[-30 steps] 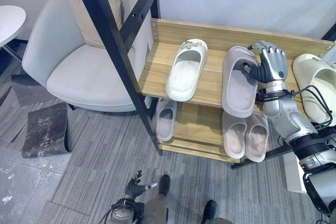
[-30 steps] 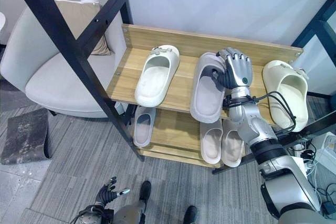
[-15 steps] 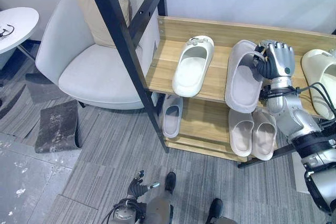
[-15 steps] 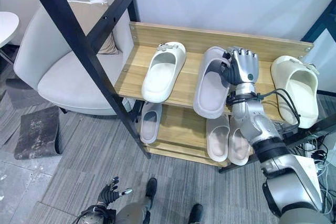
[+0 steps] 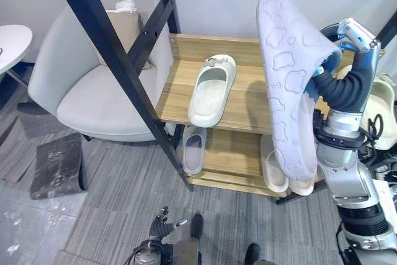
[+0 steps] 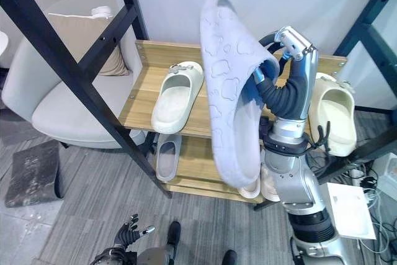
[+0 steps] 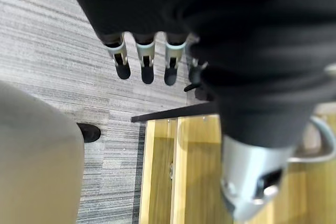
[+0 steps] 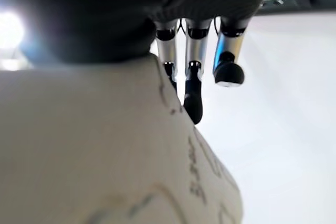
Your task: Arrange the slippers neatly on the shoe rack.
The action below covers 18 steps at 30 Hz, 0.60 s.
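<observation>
Above rack (image 5: pixel 248 107), R hand (image 5: pixel 347 66) grips grey slipper (image 5: pixel 288 79), side outward.

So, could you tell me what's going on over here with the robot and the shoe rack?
The robot's right hand is holding a grey slipper up in the air, side towards the camera, above the wooden shoe rack. A white slipper lies on the top shelf, a cream slipper at the right end, more below. Its left hand hangs open near the floor.

Right arm raised upright, wrist bent; right hand (image 6: pixel 282 60) with fingers curled in a grip. Left hand (image 5: pixel 162 223) hanging low, fingers (image 7: pixel 144 61) straight and relaxed, pointing toward the floor.
</observation>
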{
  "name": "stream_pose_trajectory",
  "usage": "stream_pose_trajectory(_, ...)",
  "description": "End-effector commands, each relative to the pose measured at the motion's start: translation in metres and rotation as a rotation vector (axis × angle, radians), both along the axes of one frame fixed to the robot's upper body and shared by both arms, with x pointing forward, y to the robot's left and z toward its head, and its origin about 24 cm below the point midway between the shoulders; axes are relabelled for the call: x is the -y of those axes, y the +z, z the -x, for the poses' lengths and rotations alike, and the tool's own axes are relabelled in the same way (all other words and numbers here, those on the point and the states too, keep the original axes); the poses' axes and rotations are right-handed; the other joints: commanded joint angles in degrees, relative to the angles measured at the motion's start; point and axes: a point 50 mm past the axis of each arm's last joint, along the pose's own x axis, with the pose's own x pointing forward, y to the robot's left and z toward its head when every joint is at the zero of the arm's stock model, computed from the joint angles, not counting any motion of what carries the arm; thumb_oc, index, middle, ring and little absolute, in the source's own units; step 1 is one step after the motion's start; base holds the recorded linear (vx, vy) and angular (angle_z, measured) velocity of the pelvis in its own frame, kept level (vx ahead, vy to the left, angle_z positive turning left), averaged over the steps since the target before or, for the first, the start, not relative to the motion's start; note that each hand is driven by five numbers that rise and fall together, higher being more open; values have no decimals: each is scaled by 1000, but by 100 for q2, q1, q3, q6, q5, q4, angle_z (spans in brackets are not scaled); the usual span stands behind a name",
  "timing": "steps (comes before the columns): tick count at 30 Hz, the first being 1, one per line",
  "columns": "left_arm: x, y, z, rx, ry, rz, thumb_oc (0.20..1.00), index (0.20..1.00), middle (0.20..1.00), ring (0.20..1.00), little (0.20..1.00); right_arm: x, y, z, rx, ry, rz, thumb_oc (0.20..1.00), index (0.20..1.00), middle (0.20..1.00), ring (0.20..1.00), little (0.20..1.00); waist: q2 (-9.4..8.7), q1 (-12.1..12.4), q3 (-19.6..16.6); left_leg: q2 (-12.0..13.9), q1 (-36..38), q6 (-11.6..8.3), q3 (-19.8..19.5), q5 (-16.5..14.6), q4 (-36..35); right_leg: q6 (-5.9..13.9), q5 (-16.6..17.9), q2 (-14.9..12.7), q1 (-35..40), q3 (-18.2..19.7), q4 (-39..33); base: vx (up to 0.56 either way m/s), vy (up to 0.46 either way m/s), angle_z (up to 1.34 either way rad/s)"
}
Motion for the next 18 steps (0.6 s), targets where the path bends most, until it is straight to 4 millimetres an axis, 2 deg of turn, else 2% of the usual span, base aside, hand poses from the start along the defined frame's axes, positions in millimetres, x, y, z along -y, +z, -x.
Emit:
stream_pose_trajectory(1,-5,-1,-6,-2,31,-26,1000,1000,1000,1000,1000,-15,19,26,90,420,-72,200,200,200,200,200,-88,82,-120,126,525,-104,-26,-776,96,57,-218,-192,-60,-63,12,-19,-9,-3)
stream_pose_trajectory(5,-6,0,-7,3,63,-18,1000,1000,1000,1000,1000,-43,14,33,12,728,-74,200,200,200,200,200,-68,94,-158,140,536,-136,-59,-744,80,33,-212,-178,-34,-109,12,-37,-26,5)
stream_pose_trajectory(8,-9,0,-9,9,84,-25,1000,1000,1000,1000,1000,-71,5,39,-69,933,-4,200,200,200,200,200,-56,185,-159,164,518,-180,-149,-693,59,8,-212,-164,-5,-181,12,-57,-29,4)
stream_pose_trajectory(10,-10,0,-9,11,87,-27,1000,1000,1000,1000,1000,-72,4,39,-73,932,17,200,200,200,200,200,-51,190,-160,170,512,-189,-175,-683,57,6,-215,-163,0,-209,12,-27,-10,6)
stream_pose_trajectory(13,-12,-1,-7,9,95,-33,1000,1000,1000,1000,1000,-86,-14,37,-174,988,76,200,200,200,200,200,-53,254,-121,175,473,-221,-251,-643,53,-9,-215,-152,8,-297,12,-42,-14,10)
stream_pose_trajectory(15,-13,-2,-7,0,95,-39,1000,1000,1000,1000,1000,-93,-28,34,-243,990,138,200,200,200,200,200,-55,279,-67,182,454,-232,-289,-630,55,-13,-211,-153,6,-340,14,-44,-7,18)
stream_pose_trajectory(18,-11,-4,-4,-15,99,-38,1000,1000,1000,1000,1000,-105,-62,30,-402,996,236,200,200,200,200,200,-62,319,30,183,433,-238,-342,-624,53,-15,-220,-151,8,-393,21,-26,-4,8)
